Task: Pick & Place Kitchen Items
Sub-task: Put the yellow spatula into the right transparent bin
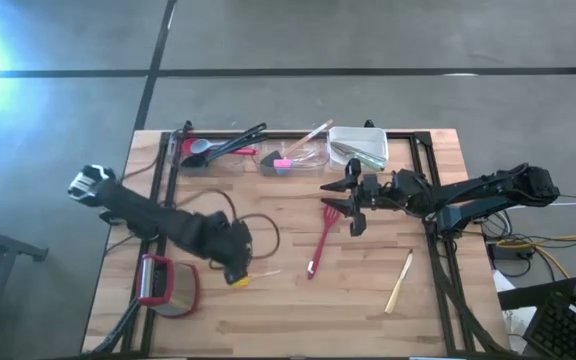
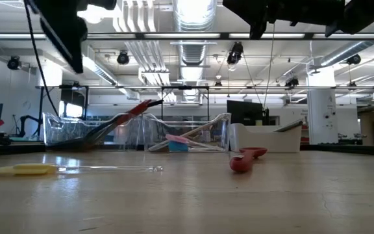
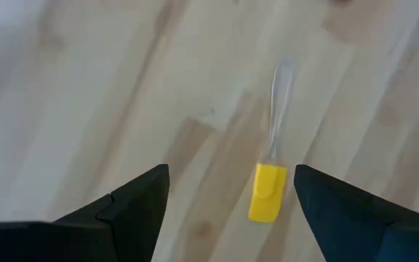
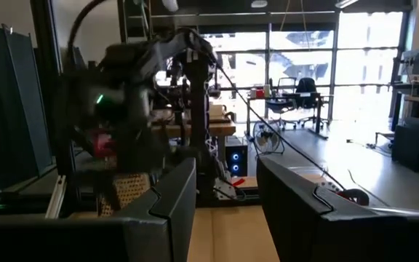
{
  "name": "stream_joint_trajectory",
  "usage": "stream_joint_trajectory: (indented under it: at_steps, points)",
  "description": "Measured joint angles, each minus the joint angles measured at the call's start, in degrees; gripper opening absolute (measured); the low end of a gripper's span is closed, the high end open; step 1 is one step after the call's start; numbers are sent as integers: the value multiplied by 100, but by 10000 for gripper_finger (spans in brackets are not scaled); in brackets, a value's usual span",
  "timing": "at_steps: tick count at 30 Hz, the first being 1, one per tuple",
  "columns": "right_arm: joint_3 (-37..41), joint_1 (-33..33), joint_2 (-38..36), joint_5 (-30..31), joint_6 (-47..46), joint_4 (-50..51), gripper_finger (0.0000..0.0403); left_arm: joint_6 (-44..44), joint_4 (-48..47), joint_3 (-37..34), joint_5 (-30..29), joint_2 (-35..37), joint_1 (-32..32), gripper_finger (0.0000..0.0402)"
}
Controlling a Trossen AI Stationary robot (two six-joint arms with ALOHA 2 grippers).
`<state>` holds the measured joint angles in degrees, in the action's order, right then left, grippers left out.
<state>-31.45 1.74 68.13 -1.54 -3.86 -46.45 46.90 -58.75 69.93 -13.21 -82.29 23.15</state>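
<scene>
The wooden table [image 1: 298,310] is taking up the lower middle of the overhead shot. The left arm is reaching diagonally in from the far left corner, and the left gripper [image 1: 236,268] is hanging above the near-left part of the table, pointing down with its fingers spread wide and nothing in them. In its wrist view the little yellow spatula [image 3: 268,191] with the clear handle is lying flat on the wood right between the two fingertips, not touched.

The right arm is stretching in from the right edge, roughly level, with the right gripper [image 1: 352,205] sitting over the middle of the table near the head of the red spatula [image 1: 324,232]. Its fingers are parted and empty.

Along the far edge the clear tubs [image 1: 290,158] and the white tub [image 1: 360,146] are holding more utensils. A wooden utensil [image 1: 399,283] is lying alone near the right side, and a red-framed round object [image 1: 166,285] is sitting at near left.
</scene>
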Motion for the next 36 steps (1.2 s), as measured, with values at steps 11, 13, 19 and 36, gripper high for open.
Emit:
stream_joint_trajectory:
  at_steps: [11,13,19,36]
  points:
    - [-6,0,-15,0,-49,471,128,1570,-15,0,50,-1441,565,300]
    - [-6,0,-15,0,-98,577,128,1767,10,0,214,-1613,637,300]
    - [-6,0,-15,-7,-283,596,136,1910,312,0,690,-1853,733,300]
    - [-6,0,-15,-13,-319,592,125,1626,677,-38,998,-2066,710,300]
